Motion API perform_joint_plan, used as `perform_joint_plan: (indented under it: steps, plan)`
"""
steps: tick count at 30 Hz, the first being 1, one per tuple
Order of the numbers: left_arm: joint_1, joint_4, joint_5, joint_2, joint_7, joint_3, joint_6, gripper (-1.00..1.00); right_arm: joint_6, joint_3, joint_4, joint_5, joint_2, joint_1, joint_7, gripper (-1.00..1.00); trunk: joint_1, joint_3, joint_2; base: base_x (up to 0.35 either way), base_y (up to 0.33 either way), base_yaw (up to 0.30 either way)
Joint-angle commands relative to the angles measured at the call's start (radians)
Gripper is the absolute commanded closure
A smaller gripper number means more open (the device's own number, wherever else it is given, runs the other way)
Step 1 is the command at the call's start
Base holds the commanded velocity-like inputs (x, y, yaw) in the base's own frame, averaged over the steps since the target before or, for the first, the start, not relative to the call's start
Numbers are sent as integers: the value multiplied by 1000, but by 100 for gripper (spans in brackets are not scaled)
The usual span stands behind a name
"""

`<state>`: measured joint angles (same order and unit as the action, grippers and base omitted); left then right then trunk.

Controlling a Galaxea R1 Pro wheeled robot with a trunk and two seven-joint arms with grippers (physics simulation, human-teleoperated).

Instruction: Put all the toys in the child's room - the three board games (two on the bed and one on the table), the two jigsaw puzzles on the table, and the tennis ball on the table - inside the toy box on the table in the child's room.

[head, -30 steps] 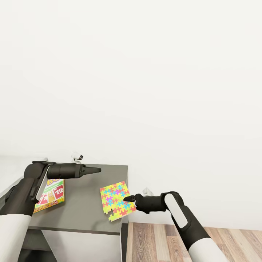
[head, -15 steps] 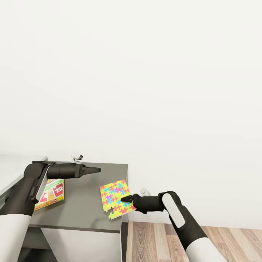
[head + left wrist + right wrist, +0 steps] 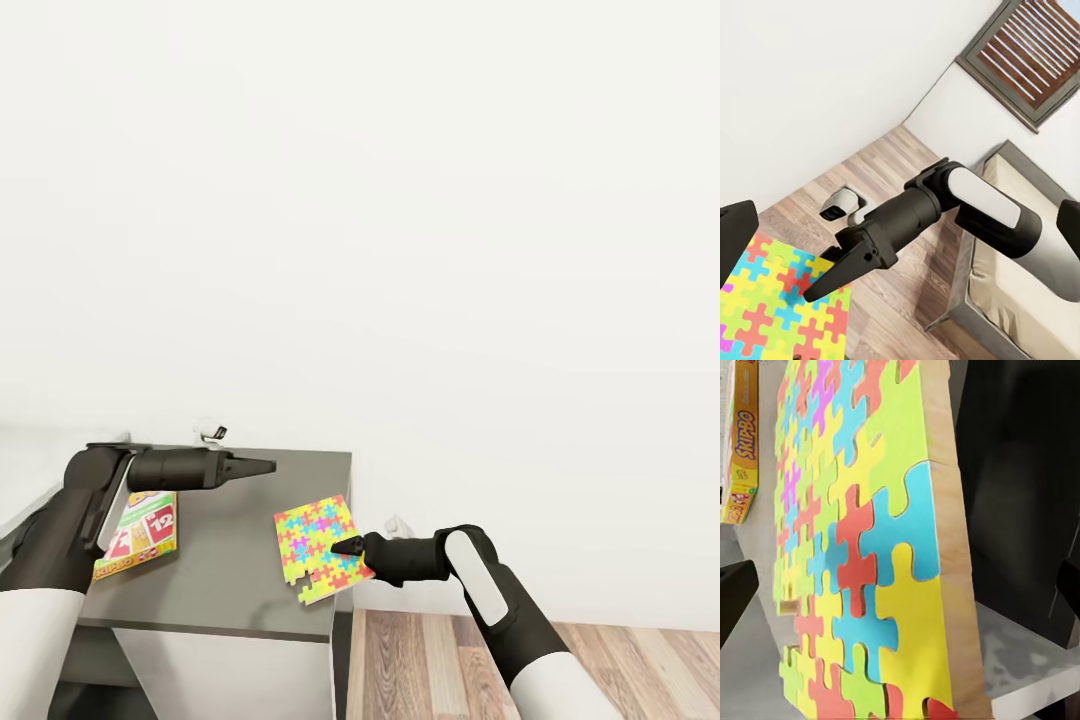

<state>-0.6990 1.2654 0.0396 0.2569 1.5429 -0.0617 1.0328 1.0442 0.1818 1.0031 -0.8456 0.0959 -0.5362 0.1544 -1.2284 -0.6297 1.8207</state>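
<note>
A plain white wall fills most of the head view, and below it stands the dark grey corner of the counter, with wooden floor to its right. On the counter lies the jigsaw puzzle, a yellow slab with many-coloured pieces, close to the right edge and partly over it. Further left lies a board game with a pale lid and red squares, partly hidden under the left arm.

The right end effector points at the right side of the puzzle, its tip over the slab. In the right wrist view the two fingertips stand wide apart at both sides, with the puzzle's edge between them, so it is spread and not yet pinching. The left end effector hangs above the counter, holding nothing; its fingers also appear spread in the left wrist view.

The step in hand seems to be the grasp of the puzzle. The next move probably calls for closing on the thin overhanging edge firmly, because such a flat slab may slip or tilt when lifted. The toy box is not in these pictures.
</note>
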Motion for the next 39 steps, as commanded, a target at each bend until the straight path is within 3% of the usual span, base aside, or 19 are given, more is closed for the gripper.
perform_joint_plan:
  steps: [1,7,8,22,39]
  plan:
    - [-1,0,1,1,4,1,11,-100,3,-1,0,11,0,-1,10,-100,4,2,-7,0,0,0]
    - [-1,0,2,0,5,5,12,-100,3,-1,0,11,0,-1,10,-100,27,21,-49,0,0,0]
    - [-1,0,2,0,5,5,12,-100,3,-1,0,11,0,-1,10,100,31,24,-56,0,0,0]
    - [-1,0,2,-1,6,1,12,-100,3,-1,0,11,-1,-1,10,100,35,27,-63,0,0,0]
    - [-1,0,-4,-4,-1,9,12,-100,-7,-2,0,14,1,0,7,100,100,80,-182,0,0,0]
